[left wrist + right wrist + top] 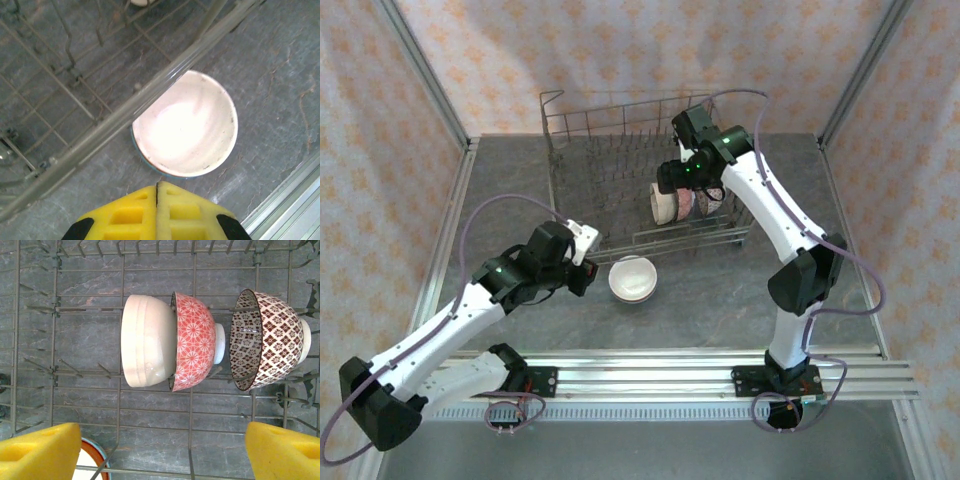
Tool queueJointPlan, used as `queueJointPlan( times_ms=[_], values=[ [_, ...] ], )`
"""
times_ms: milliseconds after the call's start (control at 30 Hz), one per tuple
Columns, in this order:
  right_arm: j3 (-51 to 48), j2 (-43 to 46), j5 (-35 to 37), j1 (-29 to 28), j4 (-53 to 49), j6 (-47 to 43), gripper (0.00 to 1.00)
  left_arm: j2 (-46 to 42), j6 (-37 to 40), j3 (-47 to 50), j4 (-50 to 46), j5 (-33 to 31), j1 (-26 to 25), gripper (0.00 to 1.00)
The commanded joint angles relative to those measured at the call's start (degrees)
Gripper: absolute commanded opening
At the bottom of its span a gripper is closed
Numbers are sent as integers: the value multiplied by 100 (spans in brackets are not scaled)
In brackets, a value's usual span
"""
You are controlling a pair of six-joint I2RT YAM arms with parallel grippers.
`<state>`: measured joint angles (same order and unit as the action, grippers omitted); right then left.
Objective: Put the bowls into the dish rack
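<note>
Bowls wait in two places on a grey stone-look table (730, 300). Nearest the arms, a white bowl (633, 278) sits upright on the bare tabletop, just outside the front rail of the wire dish rack (650, 238). The left gripper (157, 186) hangs close to that bowl's rim, its yellow fingers pressed flat together with nothing between them. Farther back, inside the rack, three bowls stand on edge among the tines. A cream bowl (147, 347) is nested against a red patterned bowl (195, 342). A brown-and-white patterned bowl (270, 340) stands slightly apart to their right. Above them the right gripper (162, 445) is poised with its fingers spread wide, holding nothing.
</note>
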<state>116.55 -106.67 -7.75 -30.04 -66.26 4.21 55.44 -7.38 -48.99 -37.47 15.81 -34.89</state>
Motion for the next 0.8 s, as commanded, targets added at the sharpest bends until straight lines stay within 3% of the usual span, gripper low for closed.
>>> queueJointPlan(
  times_ms=[0,267,767],
  values=[
    [-19,226,75,59,124,21,85,121,-241,117,-217,-161,-63,0],
    [41,140,72,104,175,84,85,747,-264,161,-85,-624,0,0],
    [-21,104,81,113,254,205,86,1689,210,-568,391,-790,847,0]
  ],
)
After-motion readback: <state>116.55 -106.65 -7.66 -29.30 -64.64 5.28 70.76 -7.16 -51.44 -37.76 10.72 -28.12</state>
